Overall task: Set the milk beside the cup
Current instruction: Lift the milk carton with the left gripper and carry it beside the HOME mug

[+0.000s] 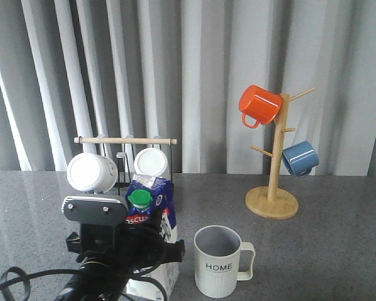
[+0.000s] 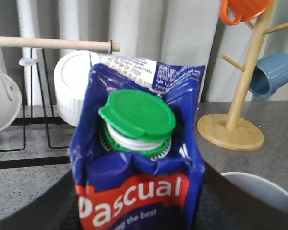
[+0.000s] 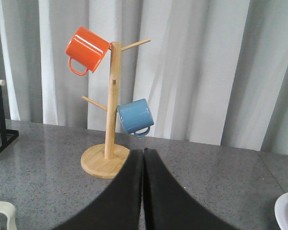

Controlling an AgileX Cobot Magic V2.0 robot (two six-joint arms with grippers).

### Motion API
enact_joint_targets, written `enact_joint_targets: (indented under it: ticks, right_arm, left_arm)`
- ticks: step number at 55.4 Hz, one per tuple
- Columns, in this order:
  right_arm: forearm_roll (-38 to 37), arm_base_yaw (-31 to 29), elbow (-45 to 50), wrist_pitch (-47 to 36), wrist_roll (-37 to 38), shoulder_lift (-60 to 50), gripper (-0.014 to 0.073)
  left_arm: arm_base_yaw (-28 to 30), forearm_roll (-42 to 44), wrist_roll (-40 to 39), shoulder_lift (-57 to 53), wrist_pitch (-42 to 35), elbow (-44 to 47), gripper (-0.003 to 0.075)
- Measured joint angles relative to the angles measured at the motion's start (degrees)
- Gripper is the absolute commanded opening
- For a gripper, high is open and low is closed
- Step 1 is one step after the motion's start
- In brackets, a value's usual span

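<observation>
The milk [image 1: 151, 216] is held upright just above the grey speckled counter [image 1: 326, 251], just to the left of the cup [image 1: 218, 261] in the front view, with a narrow gap between them; its long axis runs vertical, the green cap [image 2: 138, 116] and the creased blue gable on top, the red "Pascual" band below. The left tool [image 1: 135, 248] sits directly at the carton, high on its body, and the left wrist view looks straight onto the carton's face from very close, with dark finger shapes at both lower edges. The tool seems to be grasping the milk, though the contact itself is hidden behind the arm, so I judge this rather than see it. The cup, ribbed and marked "HOME", has its handle pointing away from the carton, toward the right side, so nothing juts into the gap. The left arm is plainly the nearer one; the right tool [image 3: 142, 191] is clenched with its fingers pressed together, holds nothing, and looks out toward the wooden mug tree [image 1: 274, 169] with its orange mug [image 1: 259, 105] and blue mug [image 1: 299, 158], well apart from the carton. Behind the milk a wire rack [image 1: 122, 163] carries two white mugs [image 1: 91, 172] under a wooden rod. The carton's base is not yet flat on the counter, but the placement looks nearly complete, and what remains would be setting it down and a clean letting go without tipping the tall carton toward the cup. Pale curtains [image 1: 194, 75] close off the background.
</observation>
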Motion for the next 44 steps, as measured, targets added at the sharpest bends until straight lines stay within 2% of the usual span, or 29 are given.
enact_joint_targets:
  ticks: [4,18,44]
  right_arm:
    - [0.0,0.0,0.0,0.0,0.0,0.0,-0.0003]
    - [0.0,0.0,0.0,0.0,0.0,0.0,-0.0003]
    - [0.0,0.0,0.0,0.0,0.0,0.0,-0.0003]
  left_arm:
    - [-0.68,-1.09,1.98,1.11,-0.05,-1.84,0.0056]
    - [-1.1,-13.25,11.85,4.12,-2.32,-5.79,0.0056]
    - [-1.1,-13.28,10.31,5.96,-4.31,-6.15,0.0056]
